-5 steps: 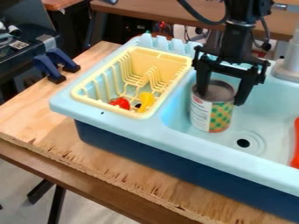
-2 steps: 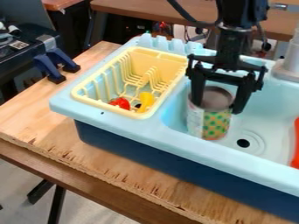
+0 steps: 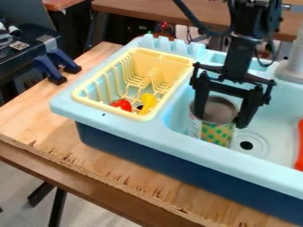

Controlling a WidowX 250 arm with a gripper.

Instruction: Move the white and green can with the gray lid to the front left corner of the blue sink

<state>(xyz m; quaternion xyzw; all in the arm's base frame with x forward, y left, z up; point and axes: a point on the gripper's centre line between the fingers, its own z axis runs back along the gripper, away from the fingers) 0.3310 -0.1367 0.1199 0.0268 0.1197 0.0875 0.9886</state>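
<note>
1. Metal can (image 3: 218, 113) with a green-and-yellow patterned label, inside the sink basin (image 3: 269, 128), near its front wall.
2. Black gripper (image 3: 220, 122) above, jaws pinching the can's sides.
3. Yellow dish rack (image 3: 170, 98) beside the basin, containing red (image 3: 122, 104) and yellow (image 3: 148, 103) pieces.

Rack (image 3: 109, 107) open above, can (image 3: 216, 132) obstructing sink (image 3: 275, 119), drain (image 3: 246, 145) side seemingly free

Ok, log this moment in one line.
pincer: at can, grip unclear | can: in sink basin | drain hole: near can | yellow rack: beside basin, red piece and yellow piece inside
</note>
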